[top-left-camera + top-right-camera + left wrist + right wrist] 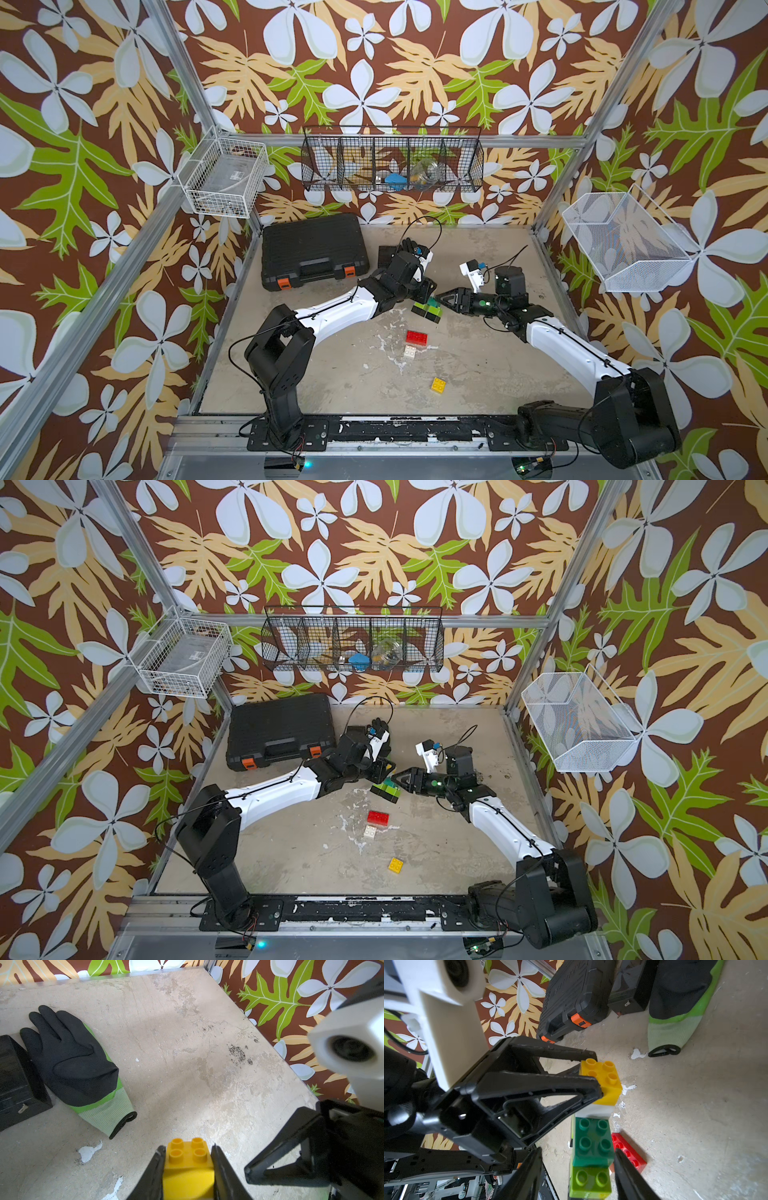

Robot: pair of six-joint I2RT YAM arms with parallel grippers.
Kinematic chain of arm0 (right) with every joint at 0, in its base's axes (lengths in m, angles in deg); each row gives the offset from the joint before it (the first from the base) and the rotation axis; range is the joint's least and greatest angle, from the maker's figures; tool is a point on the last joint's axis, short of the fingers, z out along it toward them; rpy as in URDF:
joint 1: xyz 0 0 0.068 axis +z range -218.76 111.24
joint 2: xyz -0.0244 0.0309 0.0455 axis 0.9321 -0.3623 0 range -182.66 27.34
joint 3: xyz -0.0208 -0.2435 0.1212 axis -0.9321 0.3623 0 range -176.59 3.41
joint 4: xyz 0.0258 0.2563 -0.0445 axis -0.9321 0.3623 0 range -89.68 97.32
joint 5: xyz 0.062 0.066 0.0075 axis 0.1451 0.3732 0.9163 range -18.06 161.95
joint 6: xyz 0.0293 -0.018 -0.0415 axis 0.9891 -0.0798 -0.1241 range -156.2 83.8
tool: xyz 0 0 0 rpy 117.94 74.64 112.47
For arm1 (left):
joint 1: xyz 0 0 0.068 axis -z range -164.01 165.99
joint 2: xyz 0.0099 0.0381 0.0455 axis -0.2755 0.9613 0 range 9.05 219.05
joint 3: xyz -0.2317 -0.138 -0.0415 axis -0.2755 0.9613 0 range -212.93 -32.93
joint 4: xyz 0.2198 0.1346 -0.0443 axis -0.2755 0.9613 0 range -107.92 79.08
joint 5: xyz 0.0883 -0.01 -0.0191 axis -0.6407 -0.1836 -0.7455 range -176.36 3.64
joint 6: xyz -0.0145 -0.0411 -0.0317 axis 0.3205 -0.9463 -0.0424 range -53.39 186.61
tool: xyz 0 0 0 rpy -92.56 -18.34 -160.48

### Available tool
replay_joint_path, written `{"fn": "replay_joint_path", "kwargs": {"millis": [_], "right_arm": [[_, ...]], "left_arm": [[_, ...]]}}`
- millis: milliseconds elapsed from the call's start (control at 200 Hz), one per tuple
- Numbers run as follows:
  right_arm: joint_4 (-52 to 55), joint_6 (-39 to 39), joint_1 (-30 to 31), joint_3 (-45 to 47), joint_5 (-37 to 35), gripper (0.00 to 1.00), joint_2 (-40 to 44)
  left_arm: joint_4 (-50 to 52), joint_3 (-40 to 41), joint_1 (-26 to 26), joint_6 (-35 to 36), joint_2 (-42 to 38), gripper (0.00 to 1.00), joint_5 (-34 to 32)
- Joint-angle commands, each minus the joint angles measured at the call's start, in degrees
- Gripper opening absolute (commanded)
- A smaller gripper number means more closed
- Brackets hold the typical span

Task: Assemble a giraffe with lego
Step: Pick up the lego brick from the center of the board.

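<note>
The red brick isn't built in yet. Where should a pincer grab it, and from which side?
Come straight down on the red brick and pinch its two long side walls, across the narrow width: it lies flat, studs up. Probably grip toward the end away from the white brick, which sits close beside one long side.

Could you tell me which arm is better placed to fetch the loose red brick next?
Probably the right. The right claw stands open around the dark green brick, with the red brick on the table well below it, while the left claw is shut on the yellow neck brick.
</note>
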Motion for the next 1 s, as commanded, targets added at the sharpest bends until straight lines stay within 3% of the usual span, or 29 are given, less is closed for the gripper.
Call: {"fn": "replay_joint_path", "kwargs": {"millis": [0, 696, 996], "right_arm": [[0.9, -1.7, 0.0, -0.4, -0.6, 0.58, -0.2], [-5.0, 2.5, 0.0, 1.7, 2.9, 0.55, -2.4], [-6.2, 3.2, 0.0, 1.9, 3.4, 0.42, -3.2]], "left_arm": [[-0.8, 0.0, 0.2, 0.4, -0.6, 0.1, 0.3], [-0.7, -1.0, 0.4, 0.2, -0.4, 0.1, 1.2], [-0.9, -1.1, 0.6, 0.1, -0.1, 0.1, 1.5]]}}
